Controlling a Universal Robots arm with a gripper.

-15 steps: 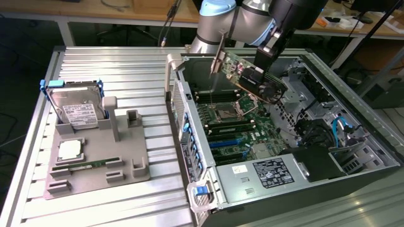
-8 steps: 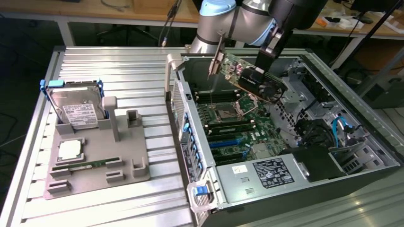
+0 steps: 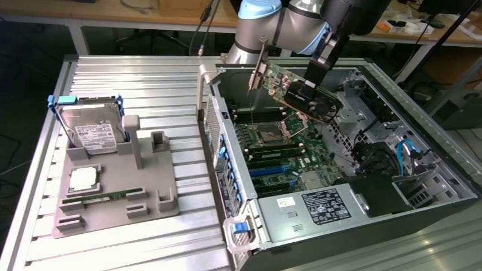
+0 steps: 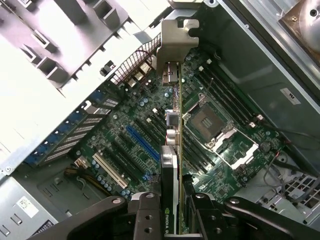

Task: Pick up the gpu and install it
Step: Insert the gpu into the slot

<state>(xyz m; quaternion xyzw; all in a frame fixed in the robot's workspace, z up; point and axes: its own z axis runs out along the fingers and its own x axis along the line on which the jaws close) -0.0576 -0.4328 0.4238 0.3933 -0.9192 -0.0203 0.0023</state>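
Above the open computer case (image 3: 226,130), at about 12 o'clock of the motherboard (image 3: 279,155) on the exterior view's clock face: the gpu (image 3: 290,87) (image 4: 170,165) hangs in the air, tilted. Its silver bracket end points to 10 o'clock, its black cooler end to 4 o'clock.

Gripper (image 3: 320,82) (image 4: 172,202): the fingers (image 4: 145,210) are set narrow, clamped on the card at its cooler end.

The card is clear of the board and not seated in any slot.

Wrist view: the card is seen edge-on, with the bracket farthest from the fingers. The CPU socket (image 4: 207,120) lies on one side of it, the blue slot (image 4: 142,142) on the other.

At 9 o'clock of the case, a grey fixture (image 3: 150,186) on the worktop (image 3: 150,84) carries:
- a hard drive (image 3: 90,130), upright
- a RAM stick (image 3: 105,196), standing on its long edge
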